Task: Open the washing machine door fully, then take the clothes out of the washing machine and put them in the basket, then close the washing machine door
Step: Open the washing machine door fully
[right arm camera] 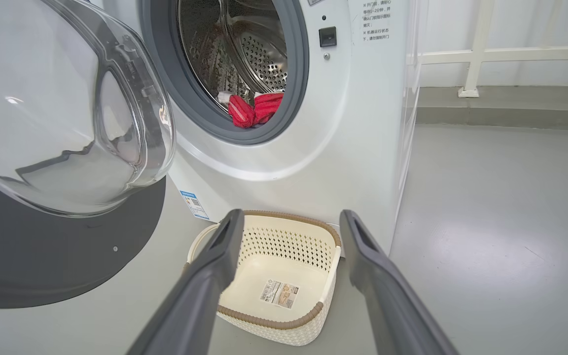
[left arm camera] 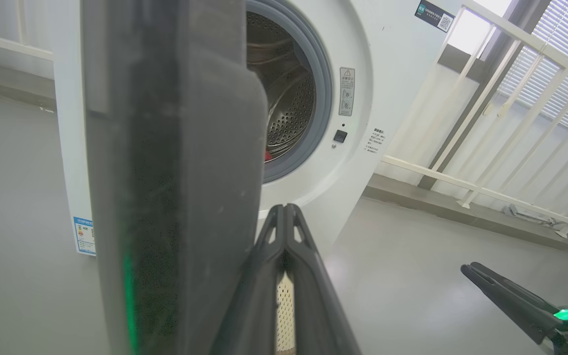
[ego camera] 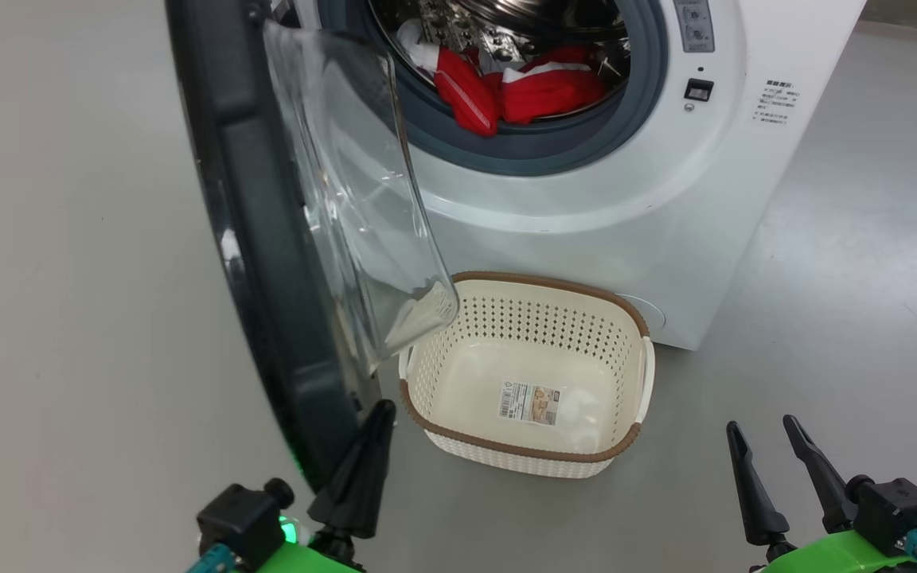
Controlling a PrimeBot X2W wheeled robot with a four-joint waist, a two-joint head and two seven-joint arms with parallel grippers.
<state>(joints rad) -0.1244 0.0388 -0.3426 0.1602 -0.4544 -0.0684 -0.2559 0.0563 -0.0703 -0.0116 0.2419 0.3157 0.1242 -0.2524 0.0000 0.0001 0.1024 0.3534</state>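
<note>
Trainee: Door work comes first, then? The washing machine door [ego camera: 263,255] stands swung out to the left of the opening, nearly edge-on to the head camera, with its glass bowl [ego camera: 347,199] facing the basket side.

Operator: Yes. I judge it part open, not fully. The left gripper [ego camera: 379,420] has its two fingers pressed together and holds nothing. Its tips are just beside the inner face of the black rim, low down. Whether they touch it I cannot tell.

Trainee: So push with closed fingers?

Operator: That is my reading. Lay the side of the fingers against the rim, not the glass, and sweep outward along the hinge's arc, away from the washing machine [ego camera: 586,223]. Pushing near the free edge should give good leverage. Go slowly so the tips do not slide off the glossy surface.

Trainee: And the right gripper [ego camera: 761,428]?

Operator: Its jaws are spread wide and empty, low at the right, well apart from everything. It has no part in this step.

Trainee: Where are the clothes [ego camera: 538,91]?

Operator: They are red and white, heaped at the front of the drum against the grey rubber ring [ego camera: 522,157]. The basket [ego camera: 542,281] sits empty on the floor just in front of the washer, below the opening. The bowl is near the basket's left side, so mind the arm does not nudge the basket.
</note>
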